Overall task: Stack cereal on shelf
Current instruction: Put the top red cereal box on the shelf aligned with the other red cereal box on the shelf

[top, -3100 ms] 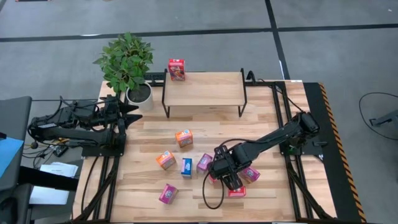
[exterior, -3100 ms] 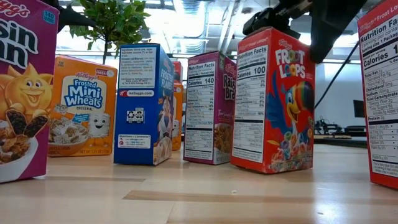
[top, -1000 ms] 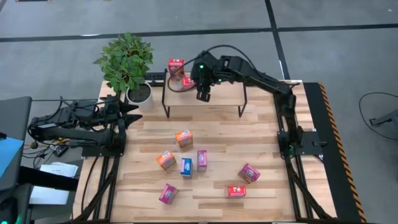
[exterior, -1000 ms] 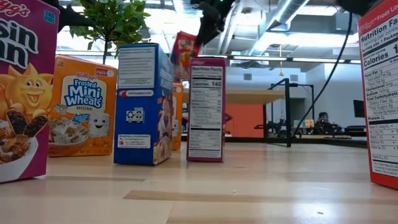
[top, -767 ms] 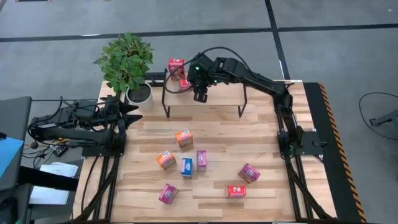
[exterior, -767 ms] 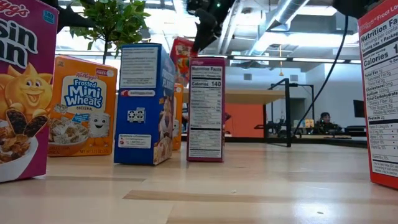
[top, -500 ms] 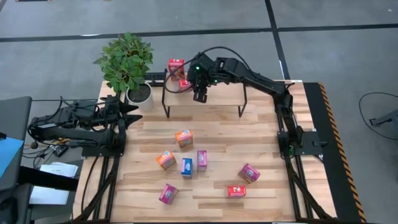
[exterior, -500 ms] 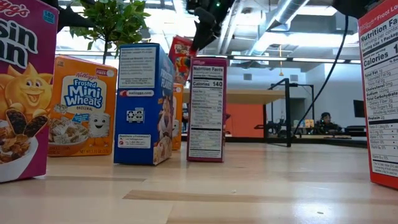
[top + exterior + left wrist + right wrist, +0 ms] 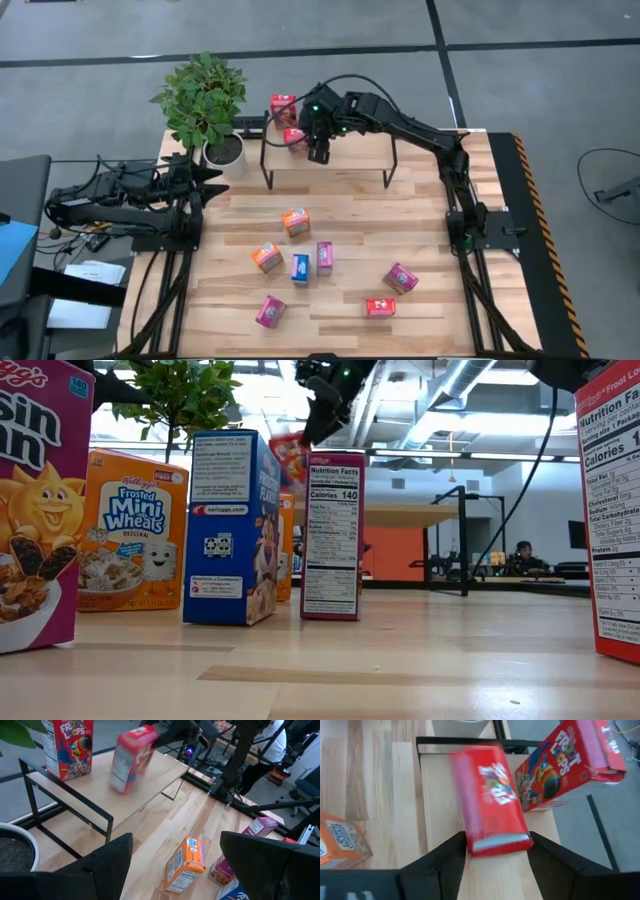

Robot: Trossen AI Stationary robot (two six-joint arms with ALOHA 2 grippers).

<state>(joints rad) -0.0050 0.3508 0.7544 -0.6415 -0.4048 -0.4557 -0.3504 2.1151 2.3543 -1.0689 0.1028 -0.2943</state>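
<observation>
Two red boxes (image 9: 284, 104) on shelf (image 9: 350, 150) (seven below); right hand (image 9: 312, 142) parted around one.

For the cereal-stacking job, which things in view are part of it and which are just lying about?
Part of the job:
- shelf
- red box standing on the shelf
- red box between the right gripper's fingers, tilted, over the shelf
- seven boxes on the table, e.g. orange, blue, magenta

Lying about:
- potted plant
- left gripper, waiting at the table's side
</observation>
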